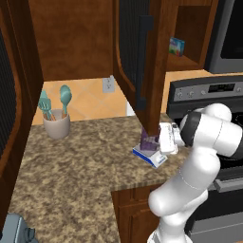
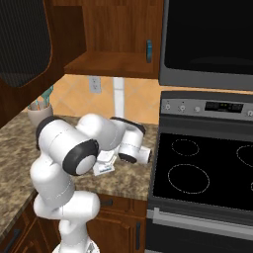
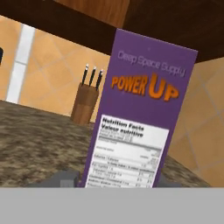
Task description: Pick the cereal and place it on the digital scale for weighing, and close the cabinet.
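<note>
The cereal (image 3: 140, 113), a purple box with a pale nutrition label, stands upright on the digital scale (image 1: 153, 156), which has a blue base and a white top plate, at the counter's right end. My gripper (image 1: 159, 141) reaches in level from the right, with the box (image 1: 151, 139) between its fingers. In the hand view the box fills the space above my gripper (image 3: 118, 181). The frames do not show whether the pads press on it. The cabinet door (image 1: 142, 61), with its mesh panel and black handle, hangs wide open above the scale and hides part of the box.
A small green-and-blue box (image 1: 176, 46) sits on the open cabinet's shelf. A utensil holder (image 1: 57, 123) stands at the back left and a knife block (image 3: 85, 105) behind the cereal. The stove (image 2: 202, 168) adjoins the counter on the right. A grey appliance (image 1: 16, 230) sits front left.
</note>
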Available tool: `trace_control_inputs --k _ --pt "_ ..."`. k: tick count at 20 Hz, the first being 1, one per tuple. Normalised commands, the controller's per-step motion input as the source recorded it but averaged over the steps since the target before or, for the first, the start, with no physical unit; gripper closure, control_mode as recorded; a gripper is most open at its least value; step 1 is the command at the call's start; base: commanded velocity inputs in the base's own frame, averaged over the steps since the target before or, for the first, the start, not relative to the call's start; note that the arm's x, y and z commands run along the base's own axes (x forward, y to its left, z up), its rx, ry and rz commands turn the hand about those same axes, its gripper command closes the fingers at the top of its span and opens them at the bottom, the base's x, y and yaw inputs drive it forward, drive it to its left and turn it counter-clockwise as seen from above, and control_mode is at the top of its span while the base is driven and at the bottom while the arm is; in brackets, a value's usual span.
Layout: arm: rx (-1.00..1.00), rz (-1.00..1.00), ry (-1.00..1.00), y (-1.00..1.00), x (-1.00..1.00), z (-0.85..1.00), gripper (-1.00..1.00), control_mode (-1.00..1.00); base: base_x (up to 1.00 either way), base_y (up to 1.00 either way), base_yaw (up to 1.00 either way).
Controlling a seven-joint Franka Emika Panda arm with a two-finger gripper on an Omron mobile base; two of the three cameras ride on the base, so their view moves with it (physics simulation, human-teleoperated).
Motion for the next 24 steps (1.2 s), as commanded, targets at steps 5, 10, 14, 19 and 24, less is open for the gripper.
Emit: trace_control_inputs --k 5,10,14,19,24 --pt "0.0 0.0 0.0 -0.04 0.0 0.0 -1.0 -1.0 0.0 0.0 0.0" --pt "0.0 0.0 -0.01 -0.13 0.0 0.0 -1.0 -1.0 0.0 0.0 0.0" --pt "0.05 0.0 -0.1 -0.48 -0.11 0.09 -1.0 -1.0 0.0 0.0 0.0" --pt "0.07 0.0 -0.33 -0.46 -0.63 0.58 -1.0 -1.0 0.0 0.0 0.0" --pt "0.05 0.0 -0.35 -0.4 -0.79 0.78 -1.0 -1.0 0.0 0.0 0.0"
